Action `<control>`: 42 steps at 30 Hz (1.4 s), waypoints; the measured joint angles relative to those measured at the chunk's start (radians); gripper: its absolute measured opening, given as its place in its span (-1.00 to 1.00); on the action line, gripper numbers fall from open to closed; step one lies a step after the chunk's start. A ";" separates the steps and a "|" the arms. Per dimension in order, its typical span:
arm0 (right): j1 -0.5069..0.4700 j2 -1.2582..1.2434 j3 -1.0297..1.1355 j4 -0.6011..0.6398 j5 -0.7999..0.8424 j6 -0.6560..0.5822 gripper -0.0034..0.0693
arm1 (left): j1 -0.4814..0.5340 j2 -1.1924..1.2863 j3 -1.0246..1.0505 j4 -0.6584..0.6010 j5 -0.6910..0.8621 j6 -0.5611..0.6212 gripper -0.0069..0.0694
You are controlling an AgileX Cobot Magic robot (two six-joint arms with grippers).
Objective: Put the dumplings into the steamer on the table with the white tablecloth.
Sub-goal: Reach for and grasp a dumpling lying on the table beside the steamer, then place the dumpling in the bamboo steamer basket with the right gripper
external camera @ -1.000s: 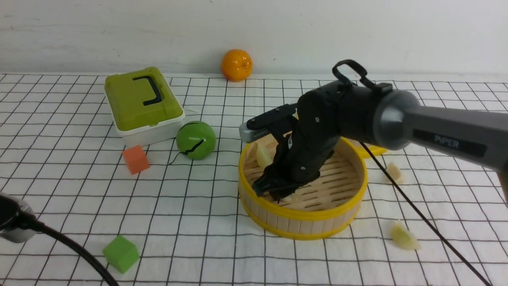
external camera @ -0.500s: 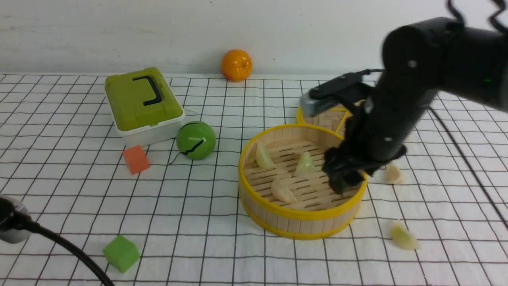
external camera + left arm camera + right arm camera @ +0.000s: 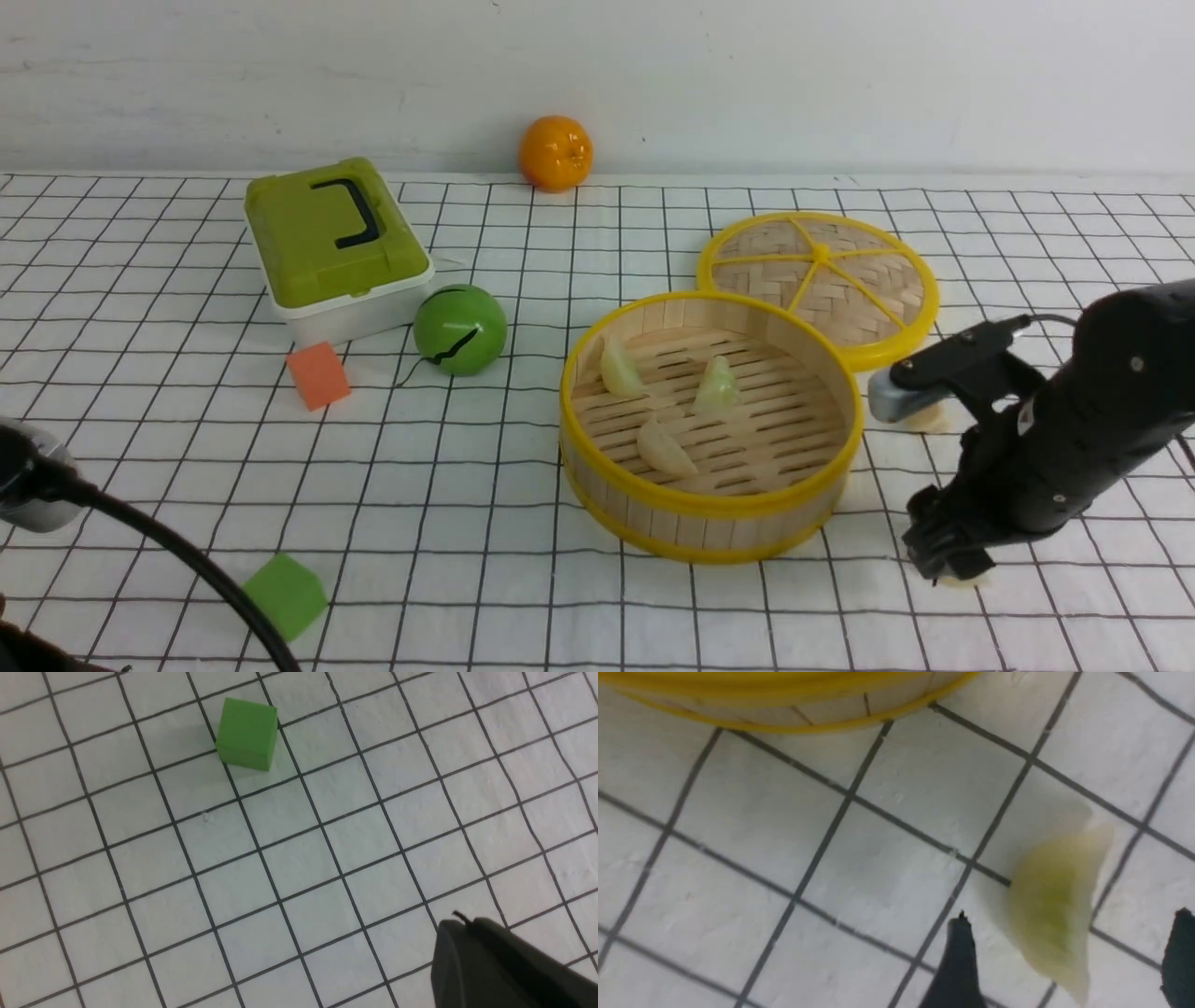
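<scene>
steamer (image 3: 709,518) on tabletop (image 3: 187,448): three dumplings (image 3: 716,387) contained | two others counted on white tablecloth (image 3: 1027,233) to its right | right gripper (image 3: 948,565) angled down, jaws spread wide astride nearer dumpling (image 3: 1052,905), unclamped | farther dumpling (image 3: 931,420) partly hidden behind right arm (image 3: 1102,411) | left gripper (image 3: 472,952) closed, empty, apart from green cube (image 3: 246,739)

Front cam looks fwd over table (image 3: 140,420); wrist cams close, downward.

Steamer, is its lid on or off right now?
Off. The steamer stands uncovered, three dumplings showing on its slats; the lid lies flat on the cloth behind it.
</scene>
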 joint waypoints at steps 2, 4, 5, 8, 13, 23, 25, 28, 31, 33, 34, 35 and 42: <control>0.000 0.050 0.000 -0.002 -0.043 0.000 0.49 | 0.000 0.000 0.000 0.000 0.001 0.000 -0.81; 0.000 0.079 0.000 -0.004 -0.057 0.000 0.30 | 0.000 0.000 0.000 0.000 0.006 0.000 -0.81; 0.000 0.079 -0.001 -0.004 -0.060 0.000 0.22 | 0.000 0.000 0.000 0.000 0.009 0.000 -0.81; 0.000 0.081 -0.006 -0.005 -0.048 0.000 -0.33 | 0.000 0.000 0.000 -0.001 0.023 0.000 -0.80; 0.012 0.034 -0.072 -0.002 0.067 0.004 -0.34 | 0.000 0.000 0.000 -0.003 0.027 0.000 -0.79; 0.190 0.047 -0.380 0.087 0.054 0.062 -0.34 | 0.000 0.000 0.000 0.001 -0.001 0.000 -0.77; 0.190 0.096 -0.384 0.083 0.035 0.101 -0.34 | 0.000 0.000 0.000 0.001 0.005 0.000 -0.77; 0.188 0.186 -0.384 0.065 0.027 0.164 -0.34 | 0.000 0.000 0.000 0.001 0.023 0.000 -0.76; 0.189 0.239 -0.384 0.063 0.009 0.179 -0.24 | 0.000 0.000 0.000 0.001 0.033 0.000 -0.74; 0.189 0.246 -0.386 0.061 0.004 0.181 0.00 | 0.000 0.000 0.000 0.001 0.033 0.000 -0.74; 0.188 0.246 -0.391 0.060 0.011 0.181 0.15 | 0.000 0.000 0.000 0.001 0.033 0.000 -0.74; 0.186 0.244 -0.397 0.059 0.024 0.182 0.26 | 0.000 0.000 0.000 0.001 0.033 0.000 -0.74; 0.139 0.164 -0.437 0.044 0.148 0.204 0.79 | 0.000 0.000 0.000 0.002 0.034 0.000 -0.74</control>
